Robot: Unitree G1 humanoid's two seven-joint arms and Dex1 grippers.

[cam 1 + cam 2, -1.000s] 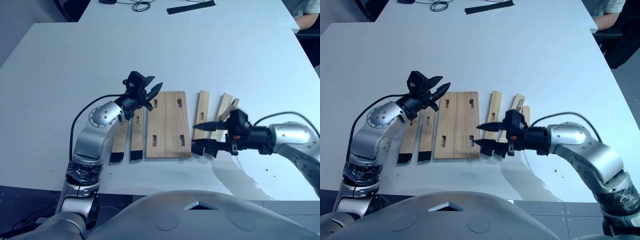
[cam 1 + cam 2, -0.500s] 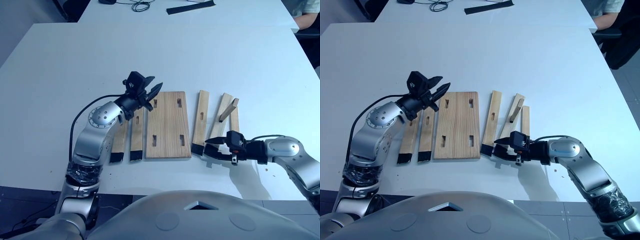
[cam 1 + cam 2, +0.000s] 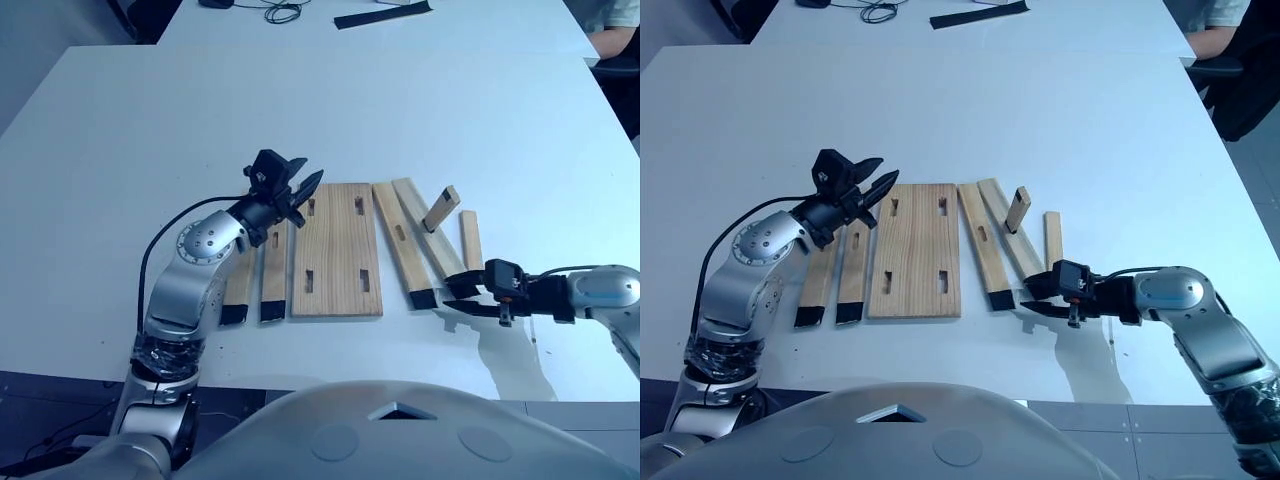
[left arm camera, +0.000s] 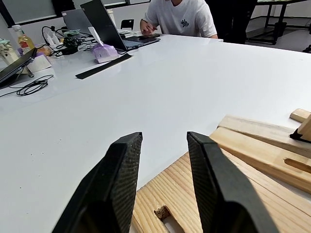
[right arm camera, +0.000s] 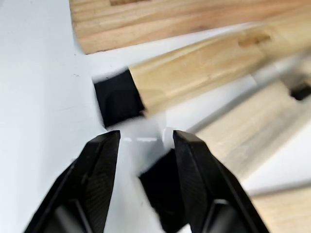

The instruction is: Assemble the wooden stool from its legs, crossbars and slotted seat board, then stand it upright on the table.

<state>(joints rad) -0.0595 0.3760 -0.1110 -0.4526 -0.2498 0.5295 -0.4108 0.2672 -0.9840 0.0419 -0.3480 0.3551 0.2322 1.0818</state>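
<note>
The slotted seat board [image 3: 335, 250] lies flat mid-table. Left of it are two legs [image 3: 272, 280] with black tips, lying side by side. My left gripper [image 3: 305, 178] hovers open over the board's far left corner, its fingers [image 4: 126, 179] apart above a slot. Right of the board, two more legs [image 3: 400, 245] lie slanted, black ends toward the front. One short crossbar stands up from the outer leg; another lies to its right. My right gripper [image 3: 455, 298] is low on the table and open, with the black end [image 5: 163, 191] of the outer leg between its fingers [image 5: 99, 184].
The white table [image 3: 150, 150] has wide bare room at the back and left. Its front edge runs close behind my right gripper. A second table beyond holds a black strip [image 3: 382, 14] and cables [image 3: 282, 10].
My right gripper has drawn back to the right along the front edge. The two right-hand legs have swung, their black ends going right, and the crossbars have shifted. The left gripper has hardly moved.
</note>
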